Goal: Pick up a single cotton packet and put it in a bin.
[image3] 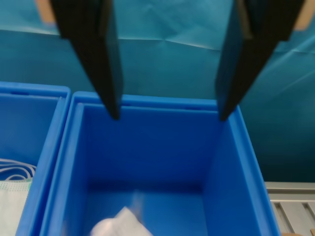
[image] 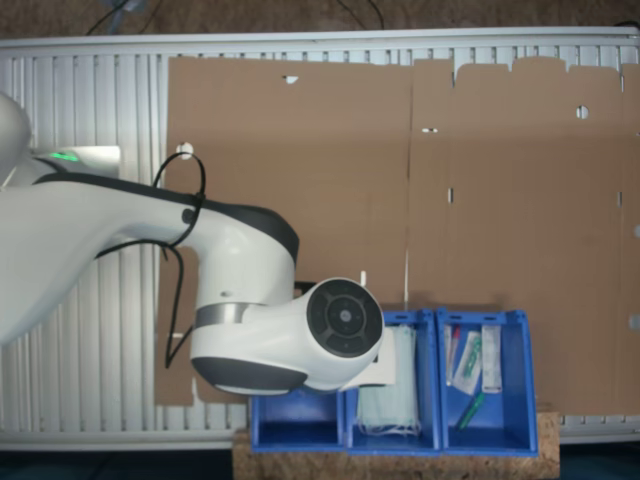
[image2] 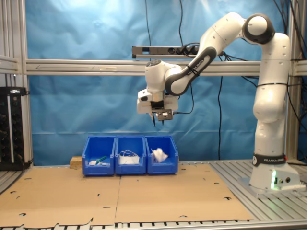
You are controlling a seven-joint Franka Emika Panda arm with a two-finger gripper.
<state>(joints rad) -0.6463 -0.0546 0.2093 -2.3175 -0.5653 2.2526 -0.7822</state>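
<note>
My gripper [image2: 158, 123] hangs open in the air above the blue bin [image2: 162, 166] at the second exterior view's right end of a row of three. In the wrist view the gripper [image3: 167, 117] has its two dark fingers [image3: 101, 59] spread wide with nothing between them, directly over that bin [image3: 231, 162]. A white crumpled cotton packet [image2: 159, 155] shows inside this bin. The wrist view shows the cotton packet [image3: 118, 225] as a blurred white shape low inside the bin. In the first exterior view the arm covers the gripper and most of this bin [image: 295, 425].
The middle bin [image2: 130, 165] holds pale green face masks [image: 388, 385]. The third bin [image: 510, 430] holds small packets and a green item [image: 472, 408]. The bins stand at the edge of a brown cardboard sheet [image2: 144, 191]. The robot base [image2: 268, 175] is at the second exterior view's right.
</note>
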